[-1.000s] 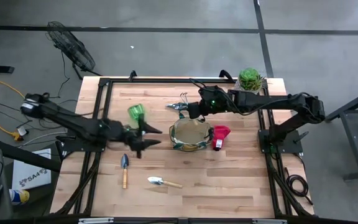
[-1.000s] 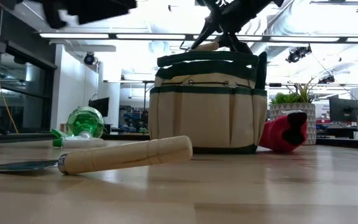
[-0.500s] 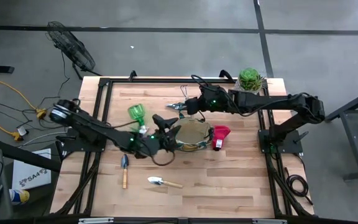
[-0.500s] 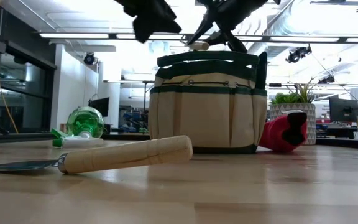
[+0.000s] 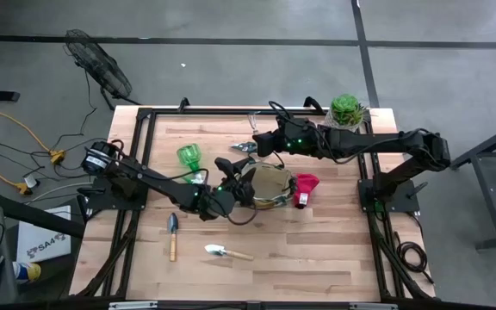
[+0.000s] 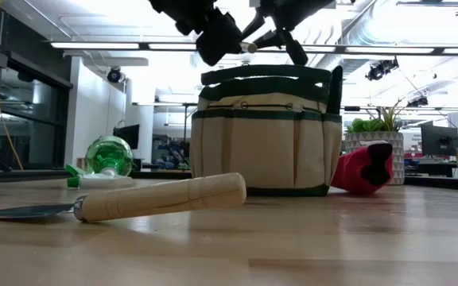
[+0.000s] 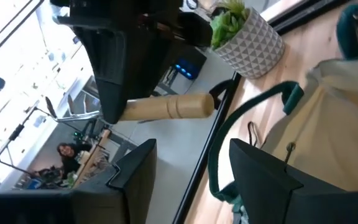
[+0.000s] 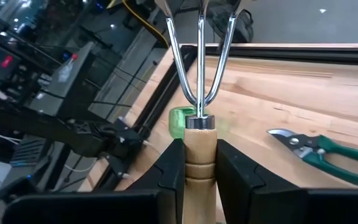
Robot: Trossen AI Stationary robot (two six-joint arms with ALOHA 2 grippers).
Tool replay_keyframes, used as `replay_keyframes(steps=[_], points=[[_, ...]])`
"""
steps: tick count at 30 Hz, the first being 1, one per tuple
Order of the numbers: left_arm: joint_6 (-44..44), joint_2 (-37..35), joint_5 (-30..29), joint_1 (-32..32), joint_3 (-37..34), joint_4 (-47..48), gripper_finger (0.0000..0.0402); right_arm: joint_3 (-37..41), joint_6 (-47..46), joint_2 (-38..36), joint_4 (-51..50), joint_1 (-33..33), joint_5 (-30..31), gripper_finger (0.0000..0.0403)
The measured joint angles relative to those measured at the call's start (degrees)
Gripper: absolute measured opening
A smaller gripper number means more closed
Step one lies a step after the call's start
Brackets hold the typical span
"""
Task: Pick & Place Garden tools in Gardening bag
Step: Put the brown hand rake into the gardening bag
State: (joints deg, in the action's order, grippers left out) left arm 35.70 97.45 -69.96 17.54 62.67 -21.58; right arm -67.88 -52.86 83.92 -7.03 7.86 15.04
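Right wrist view shows pruners (image 8: 325, 152) beyond the held rake (image 8: 199, 93)

The high camera looked straight down on the whole table (image 5: 317, 258). The low one sat at tabletop level, close behind a trowel (image 6: 133, 199). Both shared the bag (image 5: 265, 185).

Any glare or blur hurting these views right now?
Low view: bright ceiling lights silhouette both hands above the bag; the near trowel handle is soft. Left wrist view: ceiling light glare at one corner, the plant pot sharp. Right wrist view: the rake is crisp, shiny tines, background blurred. High view: even light.
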Motion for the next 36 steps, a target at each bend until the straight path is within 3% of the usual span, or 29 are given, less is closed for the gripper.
replay_keyframes(steps=[14,23,30,36], points=[[-1.50,0.00,1.44,-0.72,-0.02,-11.80,0.0195,0.00,-1.23,0.00,4.35,-0.49,-0.39,0.0054],[3.66,-0.02,4.73,-1.03,-0.04,-7.85,0.0195,0.00,-2.20,0.00,4.26,-0.81,-3.59,0.0054],[-15.73,-0.02,-1.64,-0.51,-0.04,-7.78,0.0195,0.00,-0.71,0.00,4.37,-1.11,-2.93,0.0054],[-32.05,-0.70,5.81,-0.54,-0.07,-0.87,0.0195,0.00,3.25,-0.04,3.82,-1.55,-3.18,0.0054]])
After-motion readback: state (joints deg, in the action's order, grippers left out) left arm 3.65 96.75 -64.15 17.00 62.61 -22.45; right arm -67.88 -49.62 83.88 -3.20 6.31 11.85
